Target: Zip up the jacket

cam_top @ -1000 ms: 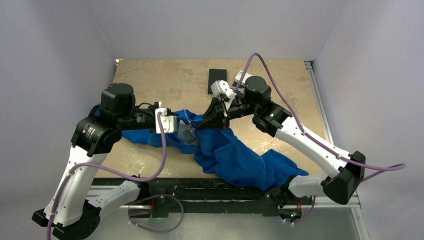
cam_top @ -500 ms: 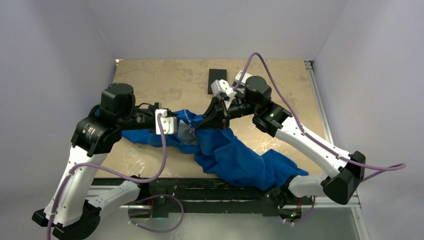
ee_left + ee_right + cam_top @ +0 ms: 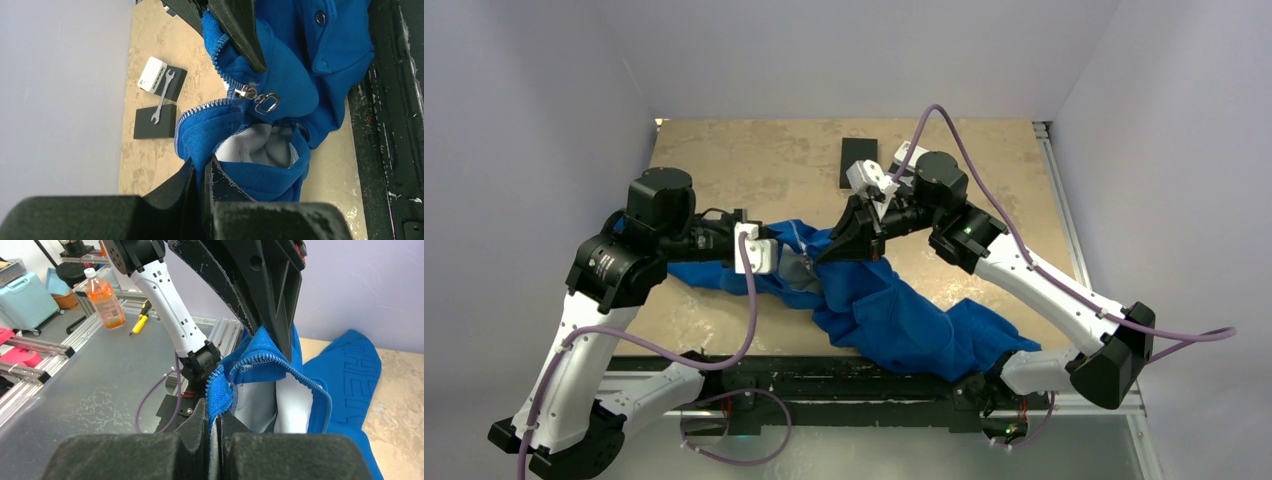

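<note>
Lying bunched across the near middle of the counter (image 3: 724, 150), the jacket (image 3: 894, 310) is being held up by its open front. The zipper slider (image 3: 245, 92) is sitting where the two rows of teeth (image 3: 200, 107) are meeting, its pull ring (image 3: 267, 102) dangling free. The left fingers (image 3: 202, 167) are clamping one toothed edge and the right fingers (image 3: 216, 415) are pinching the other, spreading a V beyond the slider. This looks like the lining-up step. Next, one set of fingers probably needs to be letting go, catching the pull ring and drawing it along while the other is keeping the cloth taut. Against a second ago, almost nothing is differing: both arms are gripping the same spots, with only tiny shifts at the wrists.
</note>
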Controlling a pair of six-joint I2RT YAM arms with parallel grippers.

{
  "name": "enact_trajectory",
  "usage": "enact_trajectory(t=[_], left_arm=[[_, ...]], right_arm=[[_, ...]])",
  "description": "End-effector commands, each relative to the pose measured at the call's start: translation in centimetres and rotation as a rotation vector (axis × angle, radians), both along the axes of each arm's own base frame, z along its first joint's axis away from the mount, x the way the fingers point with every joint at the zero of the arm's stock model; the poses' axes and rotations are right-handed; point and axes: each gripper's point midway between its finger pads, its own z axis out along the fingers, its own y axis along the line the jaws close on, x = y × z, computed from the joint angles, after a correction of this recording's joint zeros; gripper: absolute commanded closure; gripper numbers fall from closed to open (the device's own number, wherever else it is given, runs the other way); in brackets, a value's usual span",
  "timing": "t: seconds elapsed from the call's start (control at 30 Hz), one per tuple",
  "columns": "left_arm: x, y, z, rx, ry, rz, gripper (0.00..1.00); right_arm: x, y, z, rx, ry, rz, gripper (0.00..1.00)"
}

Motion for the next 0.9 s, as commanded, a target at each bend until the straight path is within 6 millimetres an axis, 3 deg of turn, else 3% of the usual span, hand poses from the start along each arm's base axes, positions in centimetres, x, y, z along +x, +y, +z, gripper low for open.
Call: enact_trajectory(t=[0.0, 0.4, 0.87], left_arm=[[-0.9, -0.4, 2.4, -0.042, -0.081, -0.054, 1.0], [-0.7, -0.4, 2.8, -0.057, -0.085, -0.038, 1.0], [-0.5, -0.4, 3.9, -0.093, -0.081, -0.009, 1.0]], right_arm=[[-0.5, -0.3, 3.8, 0.089, -0.079, 0.024, 1.0], [-0.2, -0.1, 2.3, 0.064, -0.051, 0.008, 1.0], [-0.4, -0.4, 2.3, 0.065, -0.049, -0.003, 1.0]])
